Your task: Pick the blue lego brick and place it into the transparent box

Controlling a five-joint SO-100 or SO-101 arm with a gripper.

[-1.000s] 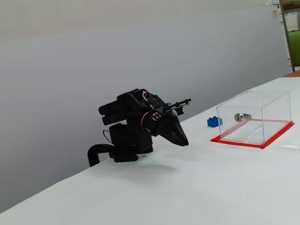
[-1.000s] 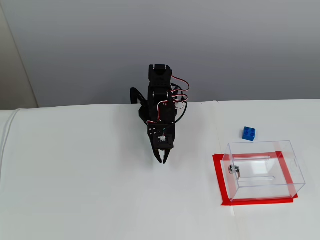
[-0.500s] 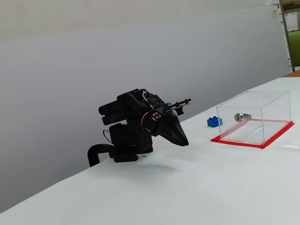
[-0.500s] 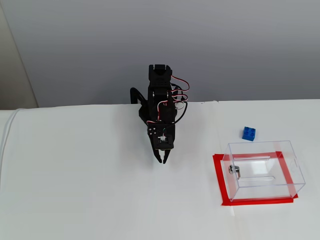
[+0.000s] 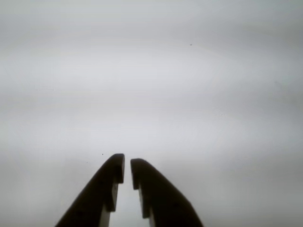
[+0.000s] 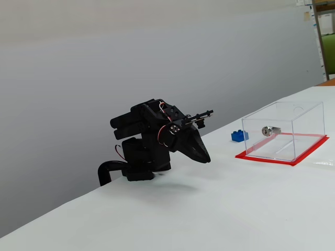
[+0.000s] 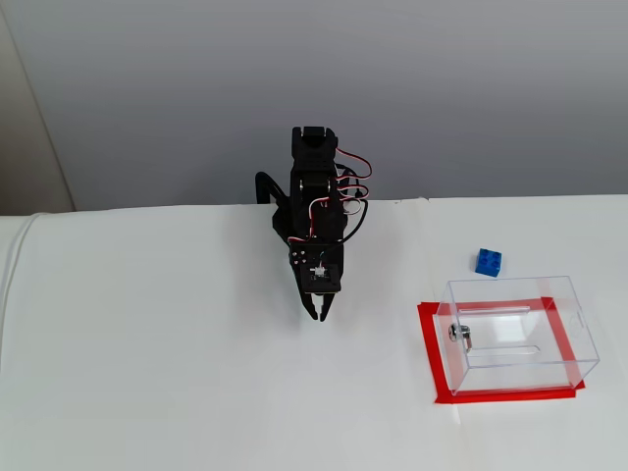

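The blue lego brick (image 6: 239, 136) (image 7: 488, 262) lies on the white table just behind the transparent box (image 6: 308, 121) (image 7: 512, 367), apart from it. The box stands on a red rim, and no brick shows inside it. My gripper (image 6: 207, 158) (image 7: 319, 315) hangs folded low over the table, well to the left of both in both fixed views. In the wrist view the gripper (image 5: 127, 166) points at bare white table, its dark fingertips (image 5: 115, 166) almost touching with nothing between them. Neither brick nor box appears in the wrist view.
A small silver metal piece (image 6: 270, 130) (image 7: 459, 334) sits at the box's left wall. The arm's base (image 7: 312, 186) stands at the table's back edge against a grey wall. White table surface stretches between gripper and box.
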